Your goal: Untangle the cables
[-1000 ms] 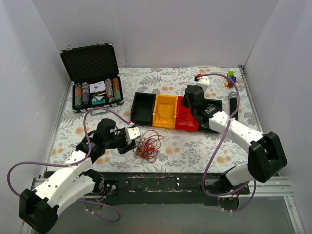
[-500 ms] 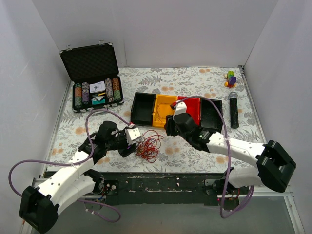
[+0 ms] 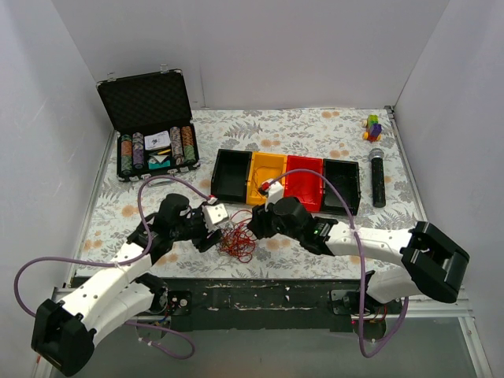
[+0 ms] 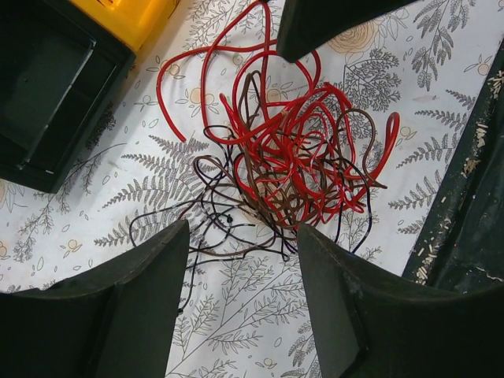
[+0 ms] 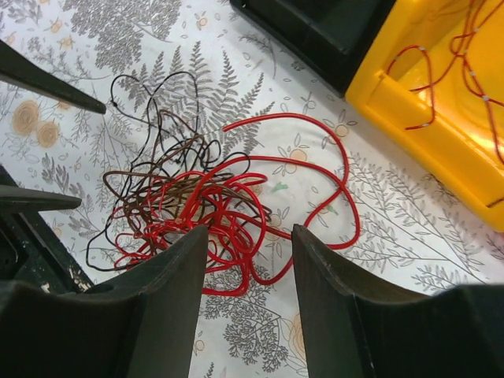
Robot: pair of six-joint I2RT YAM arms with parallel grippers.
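Note:
The cables (image 3: 239,239) lie as one tangle of thin red, brown and black wires on the flowered tablecloth near the front edge. My left gripper (image 3: 211,232) is open and empty just left of the tangle. In the left wrist view (image 4: 244,228) its fingertips flank the tangle's (image 4: 291,157) dark outer strands. My right gripper (image 3: 253,225) is open and empty just right of the tangle. In the right wrist view (image 5: 250,228) its tips hover over the red loops (image 5: 197,213). A few more red wires (image 5: 449,63) lie in the yellow bin (image 5: 417,110).
A row of bins stands behind the tangle: black (image 3: 231,175), yellow (image 3: 268,179), red (image 3: 303,181), black (image 3: 342,187). An open poker-chip case (image 3: 150,150) is at the back left. A microphone (image 3: 377,177) and toy blocks (image 3: 372,127) are at the right. The dark table edge (image 3: 260,283) is close in front.
My right arm swung from over the red bin leftward and forward to the right side of the tangle. My left gripper has barely moved.

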